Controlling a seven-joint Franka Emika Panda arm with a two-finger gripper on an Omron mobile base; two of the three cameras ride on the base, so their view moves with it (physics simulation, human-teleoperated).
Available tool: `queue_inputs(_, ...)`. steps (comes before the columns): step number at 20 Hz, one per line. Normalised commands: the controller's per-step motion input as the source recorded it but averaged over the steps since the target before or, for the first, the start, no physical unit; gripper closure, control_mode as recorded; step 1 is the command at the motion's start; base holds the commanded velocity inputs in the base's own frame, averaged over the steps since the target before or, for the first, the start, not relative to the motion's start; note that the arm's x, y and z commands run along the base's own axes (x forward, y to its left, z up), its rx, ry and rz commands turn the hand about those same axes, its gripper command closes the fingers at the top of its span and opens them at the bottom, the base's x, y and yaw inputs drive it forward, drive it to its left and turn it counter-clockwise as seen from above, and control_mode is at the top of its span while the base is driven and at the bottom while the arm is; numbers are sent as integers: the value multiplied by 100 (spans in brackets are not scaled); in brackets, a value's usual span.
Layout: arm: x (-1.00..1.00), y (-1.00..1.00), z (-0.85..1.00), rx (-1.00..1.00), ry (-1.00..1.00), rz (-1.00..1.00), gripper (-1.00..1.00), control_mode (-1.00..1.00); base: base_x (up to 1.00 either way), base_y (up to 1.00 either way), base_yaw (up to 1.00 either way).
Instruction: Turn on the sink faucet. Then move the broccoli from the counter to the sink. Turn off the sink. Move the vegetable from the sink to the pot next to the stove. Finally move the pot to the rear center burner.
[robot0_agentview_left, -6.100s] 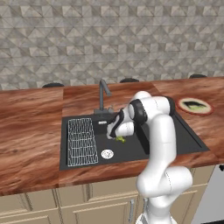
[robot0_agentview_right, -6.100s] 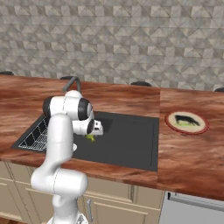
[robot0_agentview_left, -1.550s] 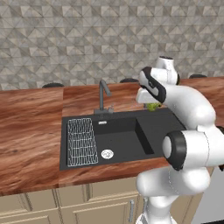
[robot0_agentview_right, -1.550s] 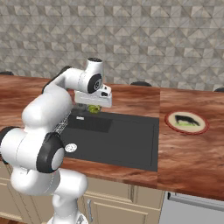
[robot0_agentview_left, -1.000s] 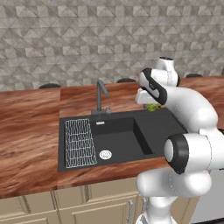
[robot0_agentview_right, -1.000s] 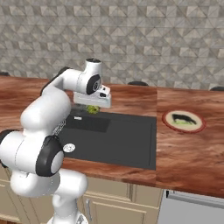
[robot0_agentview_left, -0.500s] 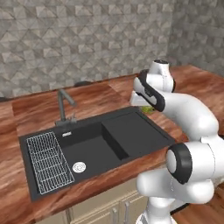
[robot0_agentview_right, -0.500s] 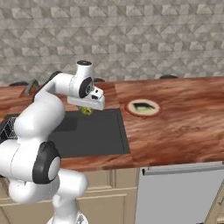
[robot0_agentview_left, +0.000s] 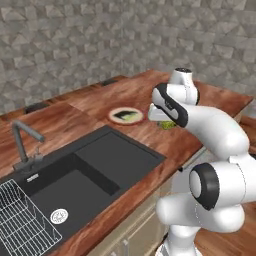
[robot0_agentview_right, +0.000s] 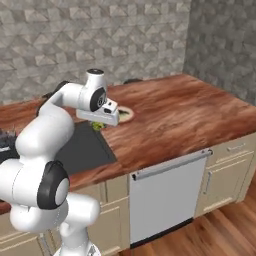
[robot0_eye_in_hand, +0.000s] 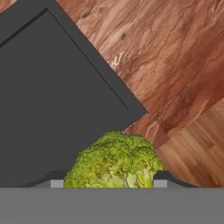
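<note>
My gripper (robot0_agentview_left: 166, 123) is shut on the green broccoli (robot0_agentview_left: 168, 124), holding it above the wooden counter just right of the black sink (robot0_agentview_left: 102, 167). From the right base view the gripper (robot0_agentview_right: 101, 124) and broccoli (robot0_agentview_right: 99, 125) hang over the sink's right rim. In the hand view the broccoli (robot0_eye_in_hand: 114, 158) sits between the fingers, with the sink's corner (robot0_eye_in_hand: 65, 96) beneath. The faucet (robot0_agentview_left: 23, 146) stands behind the sink at the left, and I see no water running.
A round plate (robot0_agentview_left: 125, 115) with a picture of a black cow lies on the counter behind the sink, also seen from the right (robot0_agentview_right: 126, 114). A wire rack (robot0_agentview_left: 20, 220) fills the left basin. A dishwasher front (robot0_agentview_right: 162, 200) sits below the counter. Bare counter (robot0_agentview_right: 185, 110) stretches right.
The base has driven and turned, so the whole scene has shifted left in both base views. The broccoli stays in the gripper, and the arm's pose is much the same.
</note>
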Motion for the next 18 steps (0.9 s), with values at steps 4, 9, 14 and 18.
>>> queue_inputs(4,0,0,0,0,0,0,100,100,0,-1,-56)
queue_inputs(9,0,0,0,0,0,0,100,100,0,-2,-53)
queue_inputs(14,0,0,0,0,0,0,100,100,16,-19,-50)
queue_inputs(18,0,0,0,0,0,0,100,100,33,-41,-51)
